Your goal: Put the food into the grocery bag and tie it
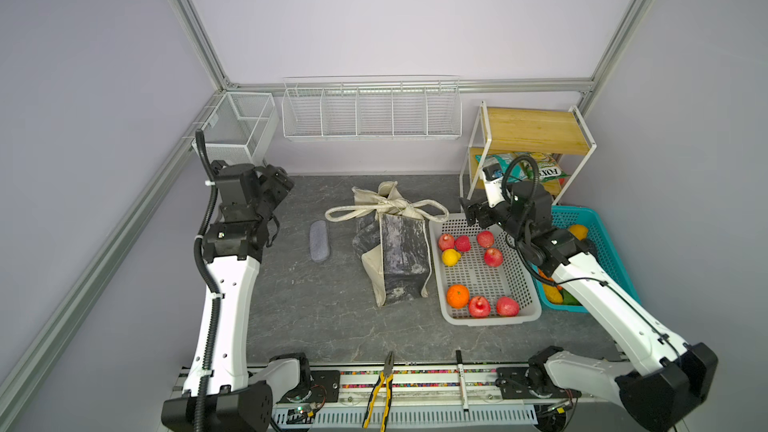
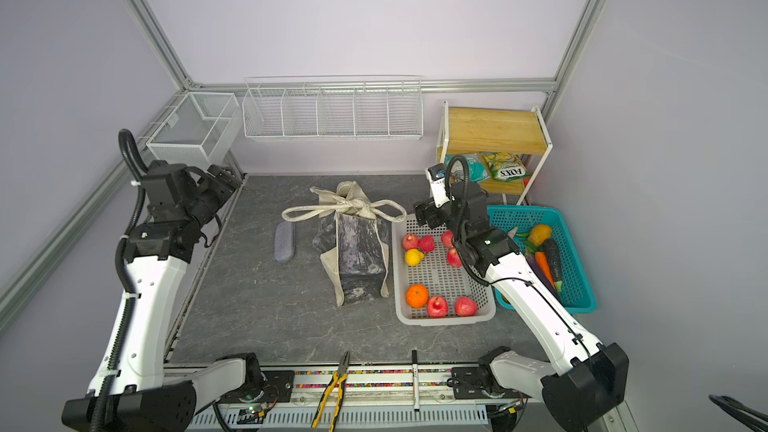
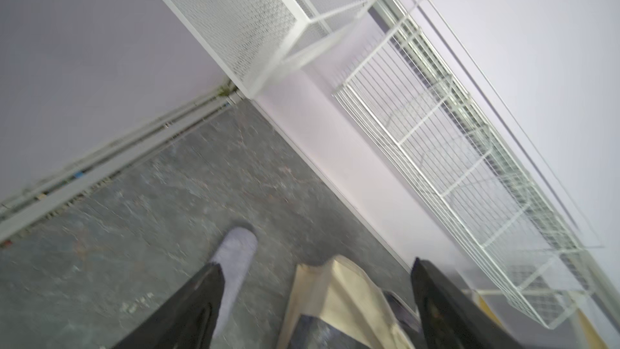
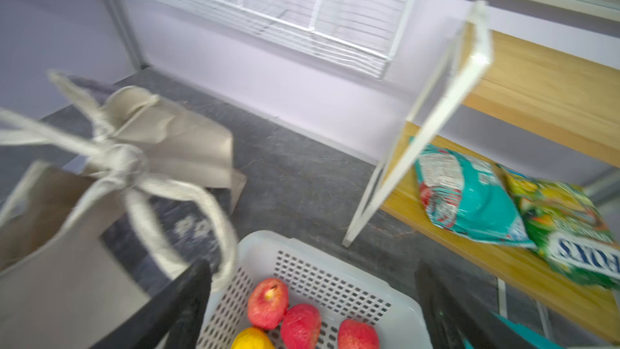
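My left gripper [image 3: 315, 263] reads spread and empty through its wrist view. The grocery bag [image 1: 399, 251] stands centre, handles [image 1: 392, 203] knotted, beside the white basket [image 1: 490, 320]. My right gripper [image 4: 312, 265] gapes empty above that basket's corner; a top view alone shows the aubergine [image 2: 554, 259].

Pale lilac walls [image 1: 395, 14], aluminium frame [image 1: 190, 22]; grey marbled table [image 1: 324, 326]; white wire rack [image 1: 371, 112], wooden shelf [image 1: 532, 128] at rear

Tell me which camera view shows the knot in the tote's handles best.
Both top views: the knot sits sharp and whole atop the grocery bag. The right wrist view is closer to it, but blurred and cropped at the picture's edge. The left wrist view shows only the bag's cream edge, no knot.
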Robot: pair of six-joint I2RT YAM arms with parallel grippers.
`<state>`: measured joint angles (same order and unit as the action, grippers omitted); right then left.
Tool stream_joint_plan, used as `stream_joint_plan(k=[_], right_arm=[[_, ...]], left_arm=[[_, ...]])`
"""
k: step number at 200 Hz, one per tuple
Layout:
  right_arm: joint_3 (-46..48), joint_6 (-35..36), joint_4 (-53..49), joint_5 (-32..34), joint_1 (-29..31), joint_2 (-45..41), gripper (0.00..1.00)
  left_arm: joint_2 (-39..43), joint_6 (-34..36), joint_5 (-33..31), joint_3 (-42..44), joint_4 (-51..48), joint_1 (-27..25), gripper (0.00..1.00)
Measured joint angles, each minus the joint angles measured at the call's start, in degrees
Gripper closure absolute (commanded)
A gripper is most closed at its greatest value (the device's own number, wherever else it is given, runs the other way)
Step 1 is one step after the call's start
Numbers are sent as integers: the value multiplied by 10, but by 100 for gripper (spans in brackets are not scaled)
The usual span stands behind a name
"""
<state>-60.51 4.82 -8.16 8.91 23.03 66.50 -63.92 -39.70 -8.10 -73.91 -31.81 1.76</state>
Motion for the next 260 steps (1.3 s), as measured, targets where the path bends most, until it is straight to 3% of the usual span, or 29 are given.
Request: stream_joint_plan(k=[33,59,89,117,206,260], right_arm=[[122,-36,87,41,-77,-28,10],[193,-62,143,61,-154,-28,11],[252,-86,210,70,-215,-13,11],[292,-100,261,76,-234,19,11],[351,-107,436,82,-238,108,11],[361,-101,513,44,-251,143,11]], left_arm=[[64,73,-101,184,133,-2,12],[84,176,-176,314,287,-31,12],[55,269,-207,395,407,-49,11],[14,314,-215,446,501,-50,8],[-74,323,-216,556,674,-50,5],[-118,320,-216,561,740,-50,3]])
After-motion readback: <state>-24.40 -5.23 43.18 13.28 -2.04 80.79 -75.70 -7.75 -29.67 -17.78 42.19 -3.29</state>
